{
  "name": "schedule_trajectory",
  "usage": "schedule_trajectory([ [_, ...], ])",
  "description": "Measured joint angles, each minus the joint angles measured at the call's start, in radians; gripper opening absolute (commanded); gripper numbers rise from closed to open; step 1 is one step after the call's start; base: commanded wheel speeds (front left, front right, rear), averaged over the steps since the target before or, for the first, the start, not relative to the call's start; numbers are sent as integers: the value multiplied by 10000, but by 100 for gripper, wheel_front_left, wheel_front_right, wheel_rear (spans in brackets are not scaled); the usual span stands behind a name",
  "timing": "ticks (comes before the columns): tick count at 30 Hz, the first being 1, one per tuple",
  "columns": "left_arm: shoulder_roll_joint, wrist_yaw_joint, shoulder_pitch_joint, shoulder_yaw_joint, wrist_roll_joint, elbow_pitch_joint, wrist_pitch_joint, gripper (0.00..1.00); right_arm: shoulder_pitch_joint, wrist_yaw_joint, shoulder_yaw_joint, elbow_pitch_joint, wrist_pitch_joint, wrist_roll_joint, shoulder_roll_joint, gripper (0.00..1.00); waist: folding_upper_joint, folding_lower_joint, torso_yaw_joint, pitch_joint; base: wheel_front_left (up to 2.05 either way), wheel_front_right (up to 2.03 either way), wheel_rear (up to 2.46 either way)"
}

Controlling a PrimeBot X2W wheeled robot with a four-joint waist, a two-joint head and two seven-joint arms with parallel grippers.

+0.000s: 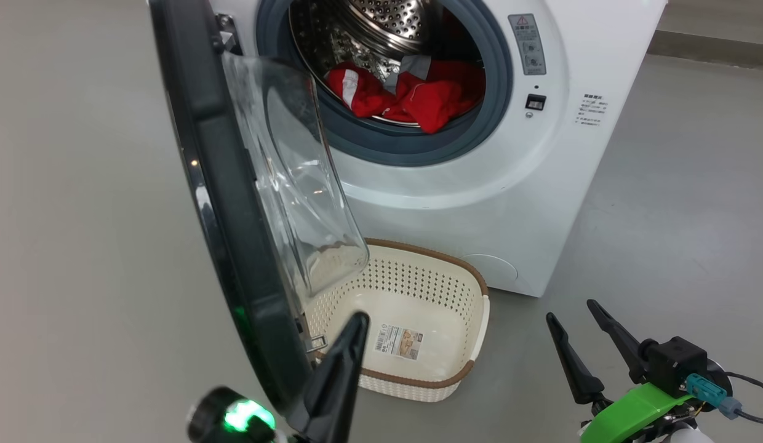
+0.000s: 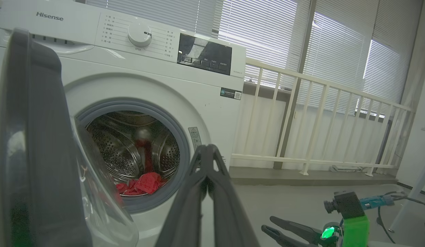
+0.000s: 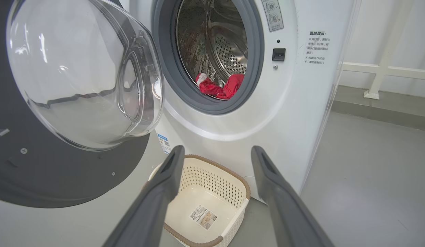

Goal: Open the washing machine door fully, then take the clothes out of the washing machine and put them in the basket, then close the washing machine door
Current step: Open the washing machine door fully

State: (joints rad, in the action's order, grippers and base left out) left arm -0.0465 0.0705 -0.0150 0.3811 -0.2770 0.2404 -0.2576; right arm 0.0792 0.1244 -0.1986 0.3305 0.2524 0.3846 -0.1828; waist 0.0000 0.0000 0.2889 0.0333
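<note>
**Door open, clothes in the drum**

The white washing machine is seen standing on the grey floor. Its round opening is uncovered and ringed by a grey rubber seal. The door is swung out on the robot's left and is viewed nearly edge-on from the head camera. Its black rim is turned toward the robot and its clear glass bowl toward the machine. The basket is set on the floor just in front of the machine, partly under the glass bowl, and a paper label is stuck to its bottom. The clothes, red with white trim, are heaped low in the steel drum, against the front lip of the seal and well apart from the basket.

The left tool is held low beside the door's lower rim. Its two fingers are pressed together with nothing pinched between them. Whether the rim is touched cannot be told. The right tool is held further right, above bare floor, spread wide and gripping nothing. In the right wrist view the basket is framed between its fingers.
</note>
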Motion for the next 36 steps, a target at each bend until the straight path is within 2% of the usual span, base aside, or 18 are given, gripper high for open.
schedule_trajectory([
  [5, -21, -13, 103, 499, -568, -1735, 10, 0, 0, 0, -4, -46, 0, -71, 8, 100, 0, 0, -88, 1, 0, 0, 0],
  [13, -19, -291, -233, -36, -968, -3453, 10, 0, -11, 0, 73, -67, 0, -71, 54, 100, 0, 0, -121, -22, 0, 0, 0],
  [20, -17, -351, -314, -662, -1028, -4006, 10, 0, -180, 0, 194, -105, 0, -73, 92, 100, 0, 0, -107, -24, 0, 0, 0],
  [29, 71, -155, -337, -1108, -1011, -4249, 12, 0, -180, 0, 222, -163, 0, -81, 130, 100, 1, 0, -17, 3, 0, 0, 0],
  [36, 75, -155, -250, -1965, -828, -4172, 12, 0, -180, 0, 247, -222, 0, -81, 155, 100, 0, 0, 90, 48, 0, 0, 0],
])
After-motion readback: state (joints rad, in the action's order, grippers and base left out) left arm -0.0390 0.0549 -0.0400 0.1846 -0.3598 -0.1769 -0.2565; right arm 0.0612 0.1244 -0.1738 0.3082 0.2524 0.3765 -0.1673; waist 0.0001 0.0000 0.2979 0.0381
